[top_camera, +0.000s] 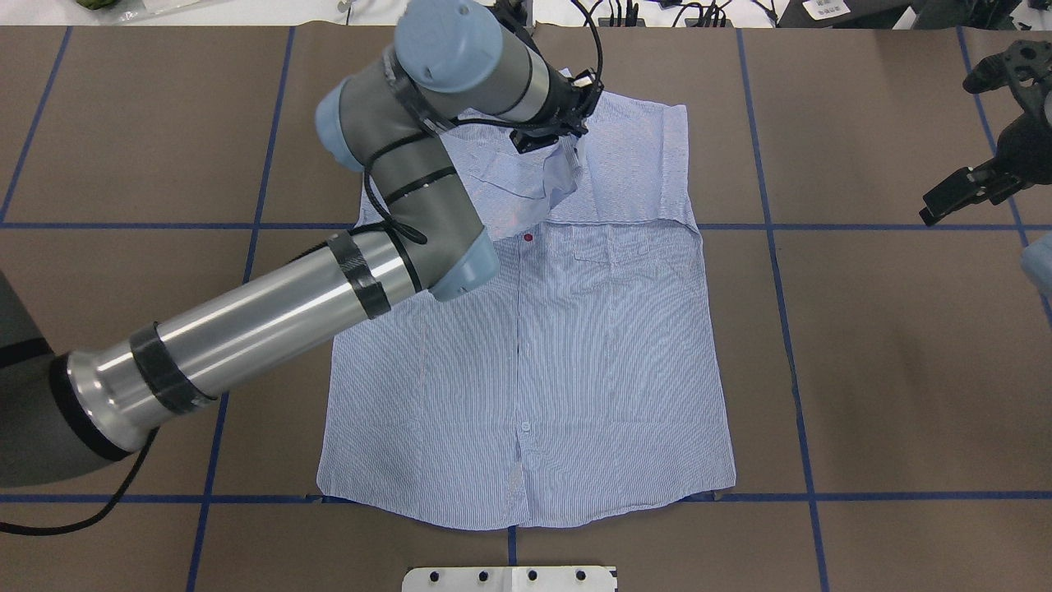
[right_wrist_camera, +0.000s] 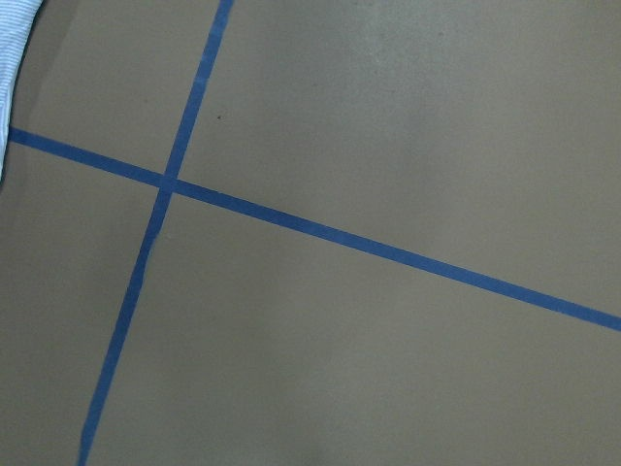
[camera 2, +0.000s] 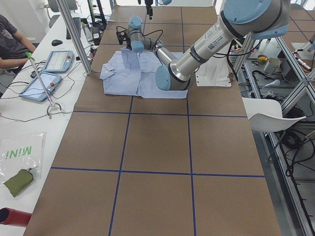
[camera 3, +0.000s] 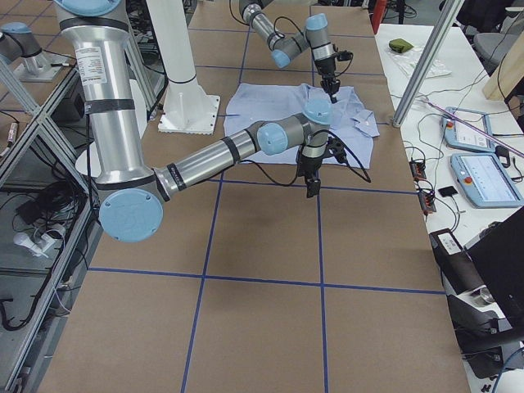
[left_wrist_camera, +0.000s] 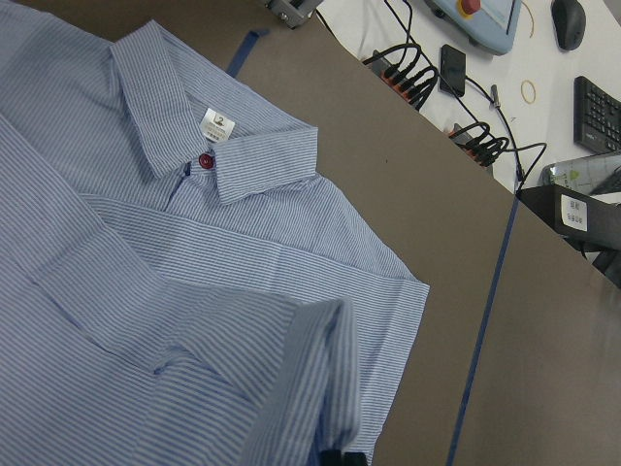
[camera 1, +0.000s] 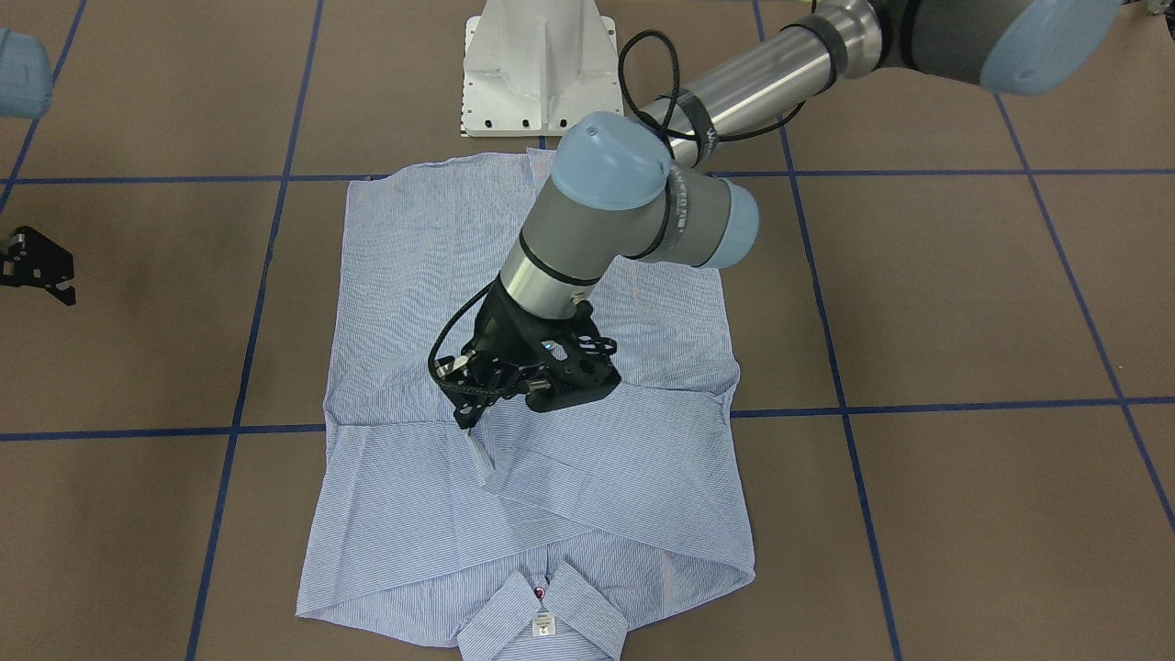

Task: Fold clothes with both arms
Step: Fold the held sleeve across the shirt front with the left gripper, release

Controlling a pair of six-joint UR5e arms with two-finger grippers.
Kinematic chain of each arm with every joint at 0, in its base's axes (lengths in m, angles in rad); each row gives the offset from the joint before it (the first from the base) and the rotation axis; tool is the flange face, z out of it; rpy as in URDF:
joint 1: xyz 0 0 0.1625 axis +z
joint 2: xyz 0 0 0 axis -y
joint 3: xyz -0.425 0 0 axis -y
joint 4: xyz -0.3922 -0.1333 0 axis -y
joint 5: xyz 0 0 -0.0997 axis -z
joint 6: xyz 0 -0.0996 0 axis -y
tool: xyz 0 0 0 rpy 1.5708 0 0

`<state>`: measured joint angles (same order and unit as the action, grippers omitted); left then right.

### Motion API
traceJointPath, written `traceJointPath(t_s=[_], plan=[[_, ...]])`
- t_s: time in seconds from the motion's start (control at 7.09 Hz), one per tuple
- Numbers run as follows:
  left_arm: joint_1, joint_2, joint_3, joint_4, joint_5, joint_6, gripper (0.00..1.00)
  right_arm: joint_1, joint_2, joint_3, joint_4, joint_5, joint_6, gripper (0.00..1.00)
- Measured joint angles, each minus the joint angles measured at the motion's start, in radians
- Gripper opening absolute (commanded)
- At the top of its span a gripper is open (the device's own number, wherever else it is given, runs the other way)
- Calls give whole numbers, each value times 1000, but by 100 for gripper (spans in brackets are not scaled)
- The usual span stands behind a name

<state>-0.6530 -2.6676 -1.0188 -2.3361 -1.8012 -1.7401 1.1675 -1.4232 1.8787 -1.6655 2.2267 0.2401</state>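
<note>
While the shirt [camera 1: 404, 275] lies flat, front up, on the table [camera 1: 964, 303], the front-facing view shows the left gripper [camera 1: 470, 418] closed on a sleeve [camera 1: 484, 464] at its cuff, above the chest. The right gripper [camera 1: 41, 271] hangs well apart; I cannot tell how its jaws stand.

Overhead, the raised sleeve drapes across the chest.

The left wrist view shows the cuff at the fingertip, with the collar [left_wrist_camera: 218, 146] beyond.

The right wrist view shows mostly table and tape lines [right_wrist_camera: 320, 233].

The step looks like folding the sleeve inward. Next it needs laying flat, then releasing.
</note>
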Motion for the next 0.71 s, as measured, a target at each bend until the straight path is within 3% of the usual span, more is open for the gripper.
traceJointPath(t_s=[0.14,0.28,0.42,0.71], plan=[[50,-21,66,-54,64,0,28,0,1,-1,0,0,1,100],[97,-42,109,-87,113,0,94,0,1,-2,0,1,2,100],[126,-63,127,-102,146,-1,100,0,1,-2,0,1,5,100],[142,-82,128,-121,161,6,100,0,3,-2,0,6,10,100]])
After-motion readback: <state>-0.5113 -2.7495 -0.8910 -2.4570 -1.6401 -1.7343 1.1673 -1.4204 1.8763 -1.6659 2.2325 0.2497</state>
